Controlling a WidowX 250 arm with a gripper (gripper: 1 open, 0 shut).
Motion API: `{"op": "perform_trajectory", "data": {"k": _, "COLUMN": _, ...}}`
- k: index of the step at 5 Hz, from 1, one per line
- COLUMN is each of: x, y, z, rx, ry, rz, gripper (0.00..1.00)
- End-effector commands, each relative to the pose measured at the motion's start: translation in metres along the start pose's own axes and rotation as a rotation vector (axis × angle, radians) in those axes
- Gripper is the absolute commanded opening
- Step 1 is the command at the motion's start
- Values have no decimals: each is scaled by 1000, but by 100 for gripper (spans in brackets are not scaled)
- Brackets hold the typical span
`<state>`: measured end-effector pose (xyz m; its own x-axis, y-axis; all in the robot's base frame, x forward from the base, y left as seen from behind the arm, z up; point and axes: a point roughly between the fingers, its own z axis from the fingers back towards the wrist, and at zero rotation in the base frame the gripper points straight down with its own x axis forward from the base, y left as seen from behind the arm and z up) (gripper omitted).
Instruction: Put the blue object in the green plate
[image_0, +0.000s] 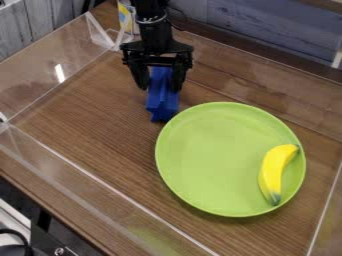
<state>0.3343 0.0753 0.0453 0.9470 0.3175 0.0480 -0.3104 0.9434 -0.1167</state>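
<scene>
The arm points straight down, its pincer (159, 78) spread apart astride the upper end of the blue object (162, 97), which lies on the tabletop (80, 130) just beside the green plate (221, 160).

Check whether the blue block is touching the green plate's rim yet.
Cannot tell. In the camera view the blue block ends right at the green plate rim's upper left edge, but no clear gap or contact shows.

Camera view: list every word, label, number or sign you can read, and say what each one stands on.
None can be read. The blue object, the green plate, the banana and the gripper show no print, and the wooden table and clear walls carry no labels.
</scene>
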Motion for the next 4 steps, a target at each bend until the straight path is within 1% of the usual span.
{"op": "perform_trajectory", "data": {"k": 1, "x": 11, "y": -4, "z": 9, "rx": 4, "ry": -48, "rz": -15, "gripper": 0}}
{"op": "perform_trajectory", "data": {"k": 2, "x": 10, "y": -6, "z": 10, "rx": 3, "ry": -47, "rz": -15, "gripper": 0}}
{"op": "perform_trajectory", "data": {"k": 4, "x": 8, "y": -12, "z": 23, "rx": -18, "ry": -47, "rz": -23, "gripper": 0}}
